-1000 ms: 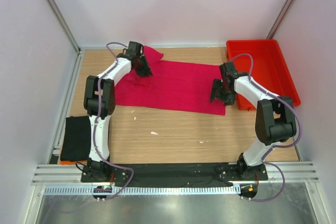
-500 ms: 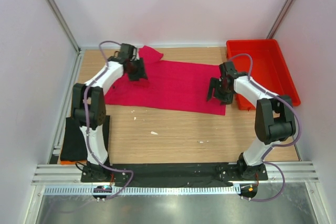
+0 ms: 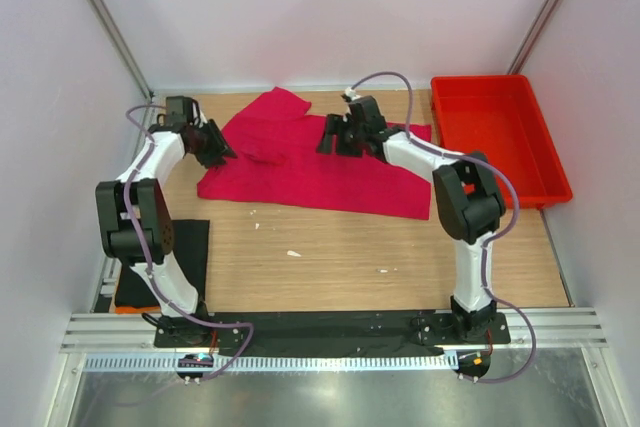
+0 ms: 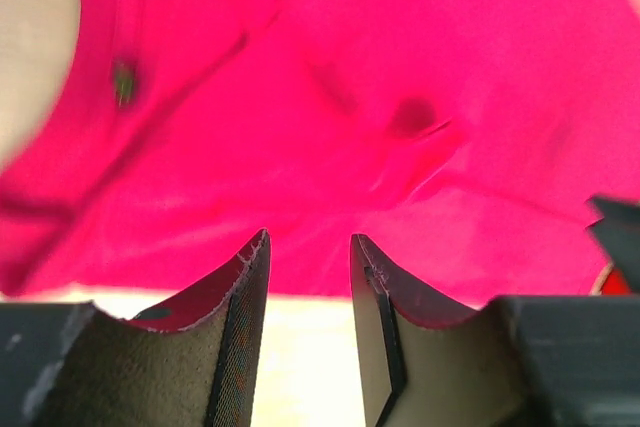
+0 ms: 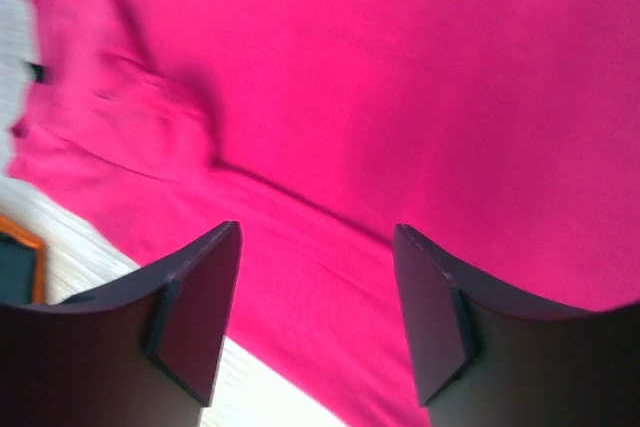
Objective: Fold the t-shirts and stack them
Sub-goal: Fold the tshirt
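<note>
1. The crimson-pink t-shirt (image 3: 330, 172) lies spread on the far half of the wooden table (image 3: 340, 247), between the two arms' wrists and left of the red tray (image 3: 500, 137).
2. It is not flat. Its outline is uneven, a flap stands up at the far left corner, and shallow creases run across the middle. The near edge runs slanted, ending in a point at the right.
3. The black t-shirt (image 3: 128, 287) lies as a compact dark rectangle at the table's left near side, partly under the left arm and well apart from the pink one.
4. The left gripper (image 3: 212, 144) is at the pink shirt's left edge. In its wrist view the gripper (image 4: 305, 242) shows its jaws apart by a narrow gap. Nothing is between them, and blurred pink cloth (image 4: 350, 77) fills the view beyond.
5. The right gripper (image 3: 335, 135) hangs over the far middle of the pink shirt. Its wrist view shows the gripper (image 5: 315, 232) with jaws wide apart and empty, above smooth pink fabric (image 5: 400, 67) with one folded ridge.
6. A few small white scraps (image 3: 293, 253) lie on the bare wood nearer the bases.
</note>
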Motion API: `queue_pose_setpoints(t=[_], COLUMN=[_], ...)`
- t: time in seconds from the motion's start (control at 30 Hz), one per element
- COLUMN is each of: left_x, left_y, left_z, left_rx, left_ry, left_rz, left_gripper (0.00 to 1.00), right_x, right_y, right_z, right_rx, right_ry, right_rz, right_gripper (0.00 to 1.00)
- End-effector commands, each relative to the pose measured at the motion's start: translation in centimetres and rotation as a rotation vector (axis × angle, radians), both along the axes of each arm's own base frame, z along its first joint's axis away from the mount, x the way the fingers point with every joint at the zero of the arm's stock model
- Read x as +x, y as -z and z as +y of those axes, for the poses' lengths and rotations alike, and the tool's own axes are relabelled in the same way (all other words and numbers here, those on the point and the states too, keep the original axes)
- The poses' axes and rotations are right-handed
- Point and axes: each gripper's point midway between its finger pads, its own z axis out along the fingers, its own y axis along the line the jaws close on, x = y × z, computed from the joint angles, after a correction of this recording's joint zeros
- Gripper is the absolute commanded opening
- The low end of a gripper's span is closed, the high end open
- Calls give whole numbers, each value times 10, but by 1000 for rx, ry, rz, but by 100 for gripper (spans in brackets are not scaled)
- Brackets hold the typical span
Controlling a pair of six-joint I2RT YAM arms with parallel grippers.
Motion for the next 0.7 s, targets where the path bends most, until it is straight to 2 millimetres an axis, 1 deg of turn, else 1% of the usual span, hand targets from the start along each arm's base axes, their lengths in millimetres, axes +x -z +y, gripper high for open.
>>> queue_pose_setpoints(t=[0.0,0.03,0.07,0.1,0.13,0.17,0.2,0.23,0.27,0.3,0.33,0.37,0.43,0.47,0.5,0.53,0.57,0.6,0.67], left_x=[-28,-41,-47,-52,-62,-66,-70,-77,-80,-83,-86,-86,-89,-87,-81,-81,-76,-66,-55], left_y=[25,44,52,59,70,75,80,87,91,93,93,91,87,82,68,59,50,33,23], left_z=[2,3,5,6,8,10,11,12,12,14,16,17,18,17,15,12,10,8,7], left_rx=[-8,-1,9,17,31,41,44,46,43,42,45,47,44,36,28,9,-4,-19,-34], left_ry=[-70,-80,-88,-97,-104,-110,-112,-115,-116,-121,-126,-129,-141,-140,-139,-132,-128,-120,-131], left_rz=[99,160,185,209,243,258,274,302,319,331,339,334,332,319,278,269,245,198,166], left_gripper=[39,36,34,33,34,34,34,34,35,34,34,34,34,34,34,34,34,35,36], right_x=[29,29,31,37,40,45,46,46,49,46,45,47,45,46,45,44,44,43,41], right_y=[-43,-44,-51,-52,-39,-45,-46,-34,-41,-39,-28,-31,-23,-15,-13,-11,-7,-5,0], right_z=[56,66,78,84,90,99,106,112,120,126,130,133,138,140,142,144,146,148,152], right_rx=[96,97,107,116,125,148,163,164,172,167,150,151,158,151,153,157,158,164,184], right_ry=[-64,-88,-111,-116,-120,-132,-143,-172,-192,-216,-242,-254,-285,-306,-321,-336,-357,-367,-388], right_rz=[-171,-191,-221,-247,-227,-240,-241,-225,-246,-248,-246,-257,-242,-244,-246,-244,-241,-241,-236], right_gripper=[71,73,73,74,75,75,75,75,75,74,74,73,70,69,65,64,62,61,58])
